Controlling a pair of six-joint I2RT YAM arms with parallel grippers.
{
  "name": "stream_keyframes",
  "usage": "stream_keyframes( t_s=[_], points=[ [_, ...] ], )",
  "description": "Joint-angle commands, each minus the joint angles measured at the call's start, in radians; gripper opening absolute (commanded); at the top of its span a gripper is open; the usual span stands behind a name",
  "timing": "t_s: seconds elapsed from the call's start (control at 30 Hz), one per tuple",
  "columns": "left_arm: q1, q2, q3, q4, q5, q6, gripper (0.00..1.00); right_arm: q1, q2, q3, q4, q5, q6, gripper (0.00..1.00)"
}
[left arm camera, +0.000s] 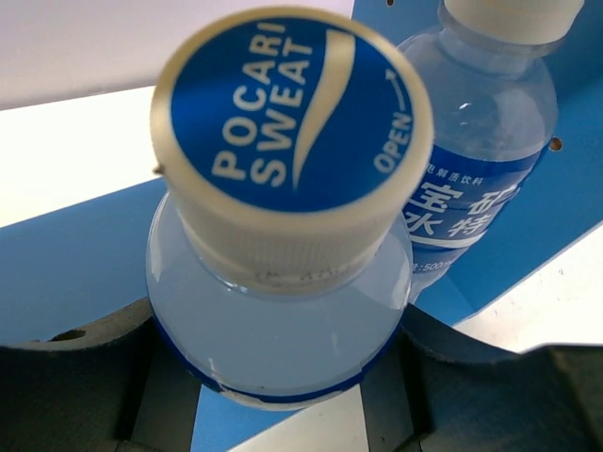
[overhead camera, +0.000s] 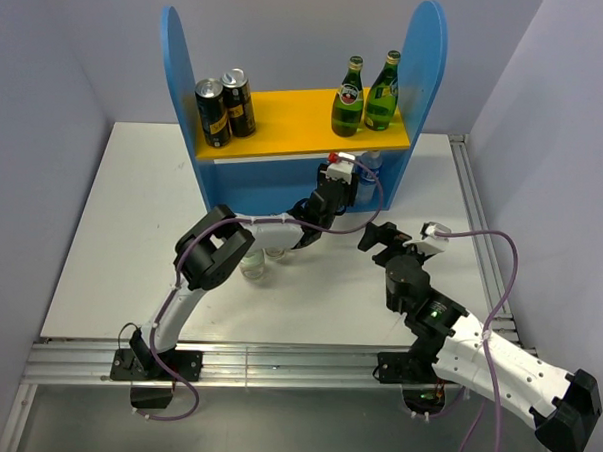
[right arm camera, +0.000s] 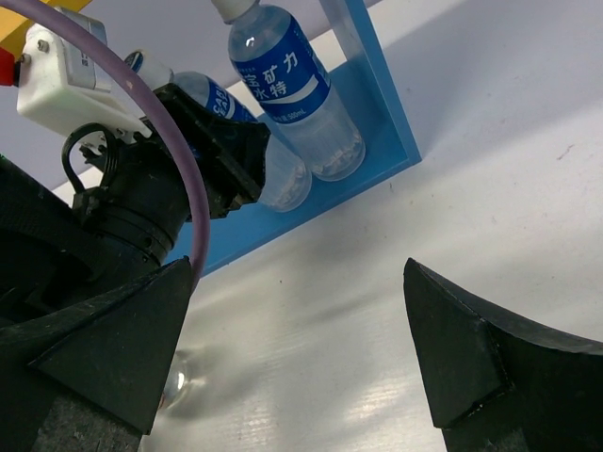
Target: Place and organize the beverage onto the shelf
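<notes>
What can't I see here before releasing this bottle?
Top view: lower level of the shelf hidden by yellow board and left arm.
Top view: clear bottle half hidden by left arm.
Left wrist: base of the Pocari bottle hidden by its own body.
Right wrist: cap of the water bottle clipped by the top edge.

White arm links (overhead camera: 496,360), black joints (overhead camera: 215,257), purple cables (right arm camera: 191,188), black right gripper (right arm camera: 300,273)

White table top (overhead camera: 111,238), alu rail frame (overhead camera: 275,365) along near edge, plain grey walls (overhead camera: 49,55) L, R & behind.
</notes>
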Motion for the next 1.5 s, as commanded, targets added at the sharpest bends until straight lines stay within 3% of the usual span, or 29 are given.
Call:
stream_keyframes(
  t_s=[0.0,0.07,0.17,0.73,1.2,1.47],
  points=[
    [0.028,-0.006,0.083,0.101,0.001,-0.006,0.59,0.005,0.006,-0.002,0.032,0.023,-0.003,1.00],
    [0.028,0.001,0.087,0.088,0.023,-0.011,0.84,0.005,0.009,0.000,0.030,0.023,-0.003,1.00],
    [0.028,0.009,0.091,0.081,0.026,-0.013,0.99,0.005,0.012,0.000,0.032,0.020,-0.003,1.00],
    [0.020,-0.172,-0.130,0.062,0.024,-0.049,0.99,0.005,0.032,0.005,0.036,0.015,-0.004,1.00],
    [0.005,-0.399,-0.219,-0.145,0.230,-0.059,0.99,0.006,0.064,0.012,0.040,0.015,-0.007,1.00],
    [-0.193,-0.711,-0.407,-0.412,-0.037,-0.049,0.99,0.006,0.075,-0.022,0.176,-0.169,-0.099,1.00]
  ],
)
